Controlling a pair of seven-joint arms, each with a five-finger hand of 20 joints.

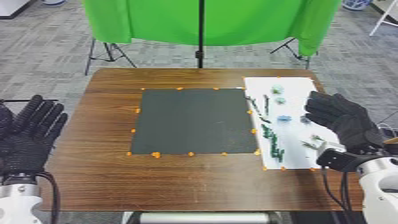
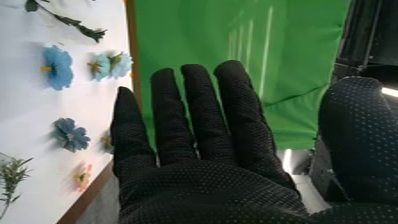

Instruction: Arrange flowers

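Observation:
In the head view my left hand point(image 1: 27, 137) is at the table's left edge, fingers straight. My right hand point(image 1: 342, 117) is over the right part of the white sheet point(image 1: 298, 82), open and holding nothing. On that sheet lie a blue flower point(image 1: 284, 118), pale green flowers point(image 1: 277, 89) and green leafy stems point(image 1: 270, 135). The right wrist view has my right hand point(image 2: 209, 145) with straight fingers beside a light blue flower point(image 2: 59, 68), a darker blue flower point(image 2: 70, 135), a pinkish flower point(image 2: 83, 177) and a green sprig point(image 2: 12, 175), all apart from the hand.
A dark square mat point(image 1: 194, 121) lies at the middle of the brown table point(image 1: 178, 185), left of the white sheet, with orange markers around its edges. Behind the table hang a green cloth point(image 1: 160, 20) and a black stand point(image 1: 201, 50).

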